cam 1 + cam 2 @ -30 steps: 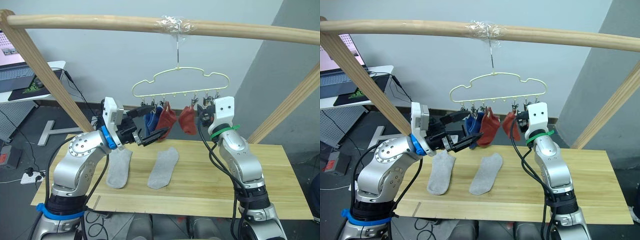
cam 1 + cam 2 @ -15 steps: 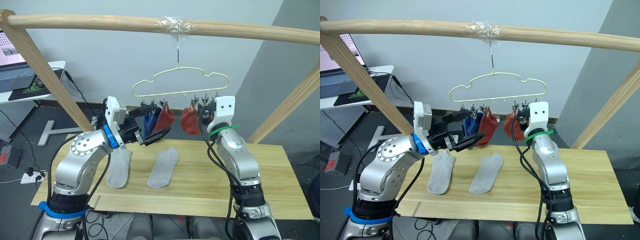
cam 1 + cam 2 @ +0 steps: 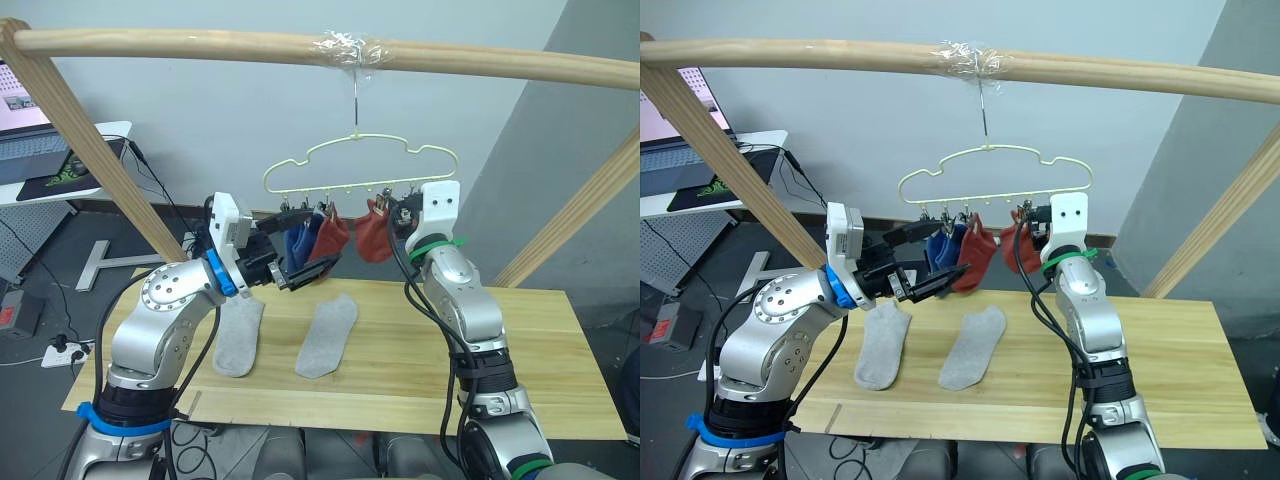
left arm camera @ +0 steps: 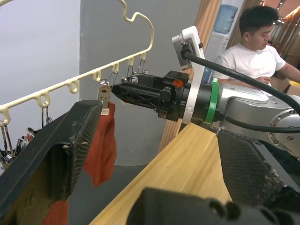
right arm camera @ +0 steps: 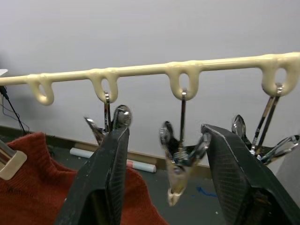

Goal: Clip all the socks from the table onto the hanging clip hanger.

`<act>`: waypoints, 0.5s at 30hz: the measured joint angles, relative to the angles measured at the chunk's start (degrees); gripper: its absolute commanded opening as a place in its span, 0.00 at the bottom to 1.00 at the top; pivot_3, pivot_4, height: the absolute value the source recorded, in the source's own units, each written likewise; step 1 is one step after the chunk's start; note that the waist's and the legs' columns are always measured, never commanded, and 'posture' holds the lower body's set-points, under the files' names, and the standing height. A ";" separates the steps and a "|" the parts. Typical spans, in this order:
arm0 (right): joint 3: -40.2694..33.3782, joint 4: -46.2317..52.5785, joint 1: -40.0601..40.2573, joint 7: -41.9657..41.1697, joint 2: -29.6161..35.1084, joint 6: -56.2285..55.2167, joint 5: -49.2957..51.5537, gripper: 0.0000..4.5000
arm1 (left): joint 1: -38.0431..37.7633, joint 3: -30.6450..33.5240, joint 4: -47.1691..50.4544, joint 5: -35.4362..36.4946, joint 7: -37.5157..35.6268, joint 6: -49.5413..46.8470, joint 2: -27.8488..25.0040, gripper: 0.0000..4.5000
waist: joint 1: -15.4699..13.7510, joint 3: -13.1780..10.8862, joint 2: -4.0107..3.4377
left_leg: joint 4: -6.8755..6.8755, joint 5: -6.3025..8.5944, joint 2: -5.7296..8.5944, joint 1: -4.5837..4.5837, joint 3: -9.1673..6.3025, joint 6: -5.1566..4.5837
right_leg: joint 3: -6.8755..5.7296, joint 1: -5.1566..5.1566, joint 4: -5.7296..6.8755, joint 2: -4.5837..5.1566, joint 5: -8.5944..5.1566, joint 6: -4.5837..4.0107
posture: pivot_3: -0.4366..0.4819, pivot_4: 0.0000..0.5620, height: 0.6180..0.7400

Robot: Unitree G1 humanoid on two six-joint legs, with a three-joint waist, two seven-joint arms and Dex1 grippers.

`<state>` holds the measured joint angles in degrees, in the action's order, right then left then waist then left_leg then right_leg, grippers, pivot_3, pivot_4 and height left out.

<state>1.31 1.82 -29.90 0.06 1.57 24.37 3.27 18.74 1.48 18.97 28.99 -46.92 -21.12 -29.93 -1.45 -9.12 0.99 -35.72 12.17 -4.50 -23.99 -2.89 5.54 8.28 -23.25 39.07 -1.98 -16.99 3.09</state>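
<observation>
While two grey socks (image 3: 323, 336) lay on the table (image 3: 540, 345), the right gripper (image 5: 165, 154) stood open at the clip hanger (image 3: 360, 165) — holding nothing. At nine o'clock, the left gripper (image 3: 307, 250) gaped empty too; no writing was legible.

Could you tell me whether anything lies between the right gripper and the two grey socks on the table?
Nothing visible does. The right gripper is up at the clip hanger; the grey socks lie flat on the table below, uncovered.
</observation>
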 measured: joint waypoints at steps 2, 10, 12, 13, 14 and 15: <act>0.00 -0.49 -0.17 0.03 -0.25 -0.10 0.01 0.57 | 0.00 0.00 0.00 0.00 0.02 0.01 0.01 1.00 | 0.00 0.00 0.00 | 0.00 0.00 0.00 0.01 0.00 0.00 | 0.00 0.00 0.01 0.00 0.00 0.00 | 0.70 0.26 1.00; 0.02 -1.64 -1.05 -0.01 -2.25 -0.21 0.24 0.57 | 0.16 0.00 -0.01 -0.01 0.02 0.15 0.07 1.00 | 0.00 0.00 0.00 | 0.01 0.00 0.00 0.00 0.00 0.00 | 0.00 0.00 0.00 0.00 0.00 0.00 | 0.70 0.26 1.00; -0.01 -1.65 -1.06 -0.01 -2.40 -0.21 0.23 0.57 | 0.20 0.00 -0.01 -0.01 0.03 0.19 0.06 1.00 | 0.00 0.00 0.00 | 0.01 0.00 0.00 0.00 0.00 0.00 | 0.00 0.00 0.00 0.00 0.00 0.00 | 0.70 0.26 1.00; -0.03 -1.65 -1.06 0.00 -2.39 -0.21 0.23 0.57 | 0.20 0.00 -0.01 -0.01 0.03 0.19 0.06 1.00 | 0.00 0.00 0.00 | 0.01 0.00 0.00 0.00 0.00 0.00 | 0.00 0.00 0.00 0.00 0.00 0.00 | 0.70 0.26 1.00; -0.05 -1.62 -1.04 -0.04 -2.34 -0.22 0.23 0.57 | 0.19 0.00 0.00 -0.02 0.03 0.20 0.06 1.00 | 0.00 0.00 0.00 | 0.00 0.00 0.00 0.00 0.00 0.00 | 0.00 0.00 0.00 0.00 0.00 0.00 | 0.70 0.26 1.00; -0.05 -1.48 -1.00 -0.13 -2.20 -0.28 0.23 0.57 | 0.19 0.00 0.00 -0.02 0.03 0.22 0.06 1.00 | 0.00 0.00 0.00 | 0.00 0.00 0.00 0.00 0.00 0.00 | 0.00 0.00 0.00 0.00 0.00 0.00 | 0.70 0.26 1.00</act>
<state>1.26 0.34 -30.90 -0.06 -0.63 24.09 3.50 18.92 1.48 18.97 28.97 -46.89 -20.90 -29.87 -1.45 -9.12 0.99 -35.72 12.17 -4.50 -23.99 -2.89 5.54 8.27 -23.26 39.07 -1.98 -16.99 3.09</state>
